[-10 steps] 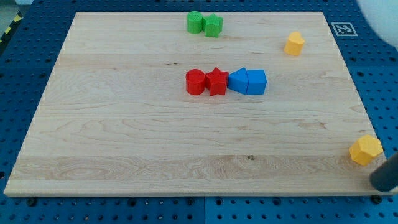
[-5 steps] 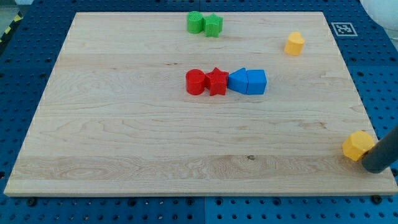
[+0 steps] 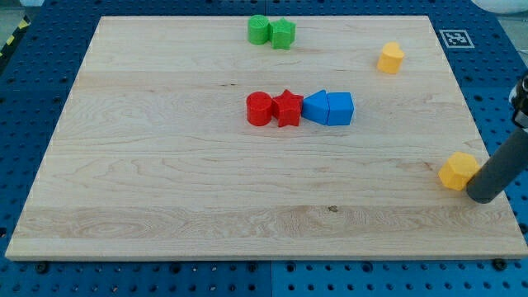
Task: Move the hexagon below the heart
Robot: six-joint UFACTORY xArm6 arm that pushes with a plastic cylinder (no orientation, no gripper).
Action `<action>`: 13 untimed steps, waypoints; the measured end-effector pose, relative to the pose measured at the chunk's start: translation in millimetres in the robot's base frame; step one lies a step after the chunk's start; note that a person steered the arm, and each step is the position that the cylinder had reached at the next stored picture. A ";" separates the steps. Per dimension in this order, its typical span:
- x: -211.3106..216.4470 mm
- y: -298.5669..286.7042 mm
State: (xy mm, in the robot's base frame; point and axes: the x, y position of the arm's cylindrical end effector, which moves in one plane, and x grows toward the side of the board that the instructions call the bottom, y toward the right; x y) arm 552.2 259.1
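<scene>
The counter (image 3: 165, 190) is a pale wooden board with fine straight grain, lying on a blue perforated base (image 3: 33, 91) dotted with holes. There is no claw on this arm, so nothing to call apart or together: it ends in a smooth dark rod, and my tip (image 3: 483, 198) sits at the view's right, touching the right side of the yellow hexagon (image 3: 458, 171).

That hexagon, a chunky matte block with flat facets, lies near the counter's right edge, low in the view. The yellow heart (image 3: 390, 58) sits well apart from it, up near the top right.

In the middle stands a tight row: a red cylinder (image 3: 259, 108), a red star (image 3: 287, 107), a blue wedge-like block (image 3: 316, 107) (exact shape hard to tell) and a blue cube-like block (image 3: 340, 108), each touching the next. At the top a green round block (image 3: 259, 30) touches a second green block (image 3: 283, 33).
</scene>
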 end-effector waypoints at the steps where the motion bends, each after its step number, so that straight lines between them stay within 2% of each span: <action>1: -2.8 -9.0; 3: -6.4 -11.2; 5: -39.5 -12.5; 7: -46.0 -44.5; 13: -82.6 -47.1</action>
State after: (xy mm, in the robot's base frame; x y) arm 469.6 212.1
